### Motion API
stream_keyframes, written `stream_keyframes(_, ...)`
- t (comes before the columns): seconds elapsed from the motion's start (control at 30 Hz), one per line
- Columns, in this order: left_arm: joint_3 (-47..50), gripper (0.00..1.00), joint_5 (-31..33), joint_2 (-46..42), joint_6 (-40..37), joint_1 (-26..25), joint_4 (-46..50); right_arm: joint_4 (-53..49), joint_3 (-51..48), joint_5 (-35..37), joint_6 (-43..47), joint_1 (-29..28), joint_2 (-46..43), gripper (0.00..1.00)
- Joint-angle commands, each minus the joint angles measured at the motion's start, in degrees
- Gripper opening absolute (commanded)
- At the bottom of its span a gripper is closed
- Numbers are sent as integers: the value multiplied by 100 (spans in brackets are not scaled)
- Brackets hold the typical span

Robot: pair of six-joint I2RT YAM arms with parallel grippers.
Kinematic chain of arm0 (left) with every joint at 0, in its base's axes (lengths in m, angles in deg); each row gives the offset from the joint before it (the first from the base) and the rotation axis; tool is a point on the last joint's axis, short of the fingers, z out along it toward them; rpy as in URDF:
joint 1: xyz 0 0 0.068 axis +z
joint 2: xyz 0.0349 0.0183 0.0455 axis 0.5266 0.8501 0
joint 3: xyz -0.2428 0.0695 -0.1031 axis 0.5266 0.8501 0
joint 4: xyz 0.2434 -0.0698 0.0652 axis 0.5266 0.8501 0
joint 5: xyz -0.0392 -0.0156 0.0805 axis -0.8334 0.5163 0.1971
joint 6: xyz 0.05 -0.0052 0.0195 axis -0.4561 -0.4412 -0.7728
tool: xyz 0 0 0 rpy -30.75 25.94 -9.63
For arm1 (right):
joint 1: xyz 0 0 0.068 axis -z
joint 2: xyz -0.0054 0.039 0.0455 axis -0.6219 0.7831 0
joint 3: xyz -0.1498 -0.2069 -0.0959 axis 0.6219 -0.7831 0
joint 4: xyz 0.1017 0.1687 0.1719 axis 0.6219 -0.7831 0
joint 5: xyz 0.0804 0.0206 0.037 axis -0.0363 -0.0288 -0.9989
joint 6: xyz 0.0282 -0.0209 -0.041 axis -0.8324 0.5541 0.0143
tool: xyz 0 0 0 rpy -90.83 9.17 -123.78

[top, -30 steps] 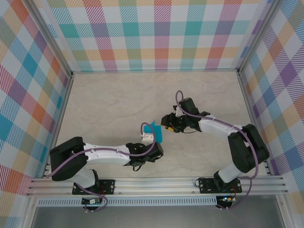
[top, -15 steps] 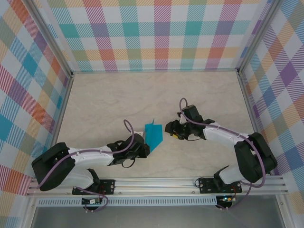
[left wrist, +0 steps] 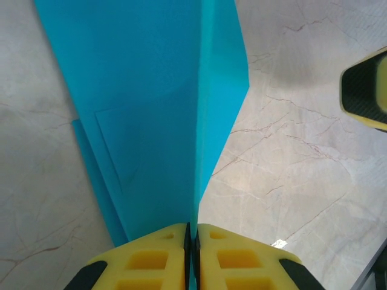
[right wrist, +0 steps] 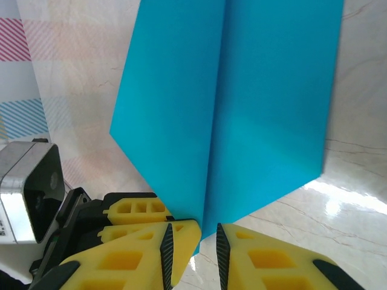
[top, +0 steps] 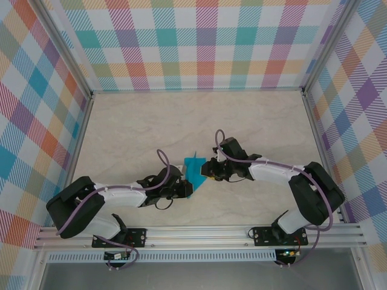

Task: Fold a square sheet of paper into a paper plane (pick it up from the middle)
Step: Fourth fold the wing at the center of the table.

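Observation:
The teal-blue paper (top: 195, 169) is folded into a slim dart shape with a centre crease and a sharp tip pointing toward the near edge. It stands up off the table. My left gripper (top: 186, 188) is shut on its lower crease, and in the left wrist view the paper (left wrist: 151, 109) rises out of the closed yellow jaws (left wrist: 191, 232). My right gripper (top: 207, 170) is at the paper's right side. It stands open, and the gap of the right gripper (right wrist: 192, 244) is empty. The left fingers (right wrist: 130, 210) show just behind.
The beige marble tabletop (top: 260, 121) stretches behind and to both sides of the grippers. Checkered walls (top: 199, 42) close in the back and sides, and an aluminium rail (top: 199, 234) runs along the near edge. A right fingertip (left wrist: 366, 90) shows at the edge of the left wrist view.
My right gripper has moved left and come up against the paper. The left arm has shifted and lowered, still holding the paper, which has moved slightly left.

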Motion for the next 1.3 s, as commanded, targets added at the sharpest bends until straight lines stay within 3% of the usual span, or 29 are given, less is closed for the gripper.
stream_keyframes(0.0,163,12,-145,-219,38,117,7,266,193,-119,-99,-113,121,27)
stream_keyframes(0.23,258,14,-37,-689,-25,190,519,367,347,-144,-139,-330,346,27)
stream_keyframes(0.53,102,14,-346,-141,1,212,47,529,391,-54,-280,-511,454,24)
stream_keyframes(0.9,102,15,-426,-141,-59,328,-4,722,391,-88,-419,-640,572,21)
stream_keyframes(1.27,122,36,-60,-716,-208,313,355,417,497,77,-478,-643,808,24)
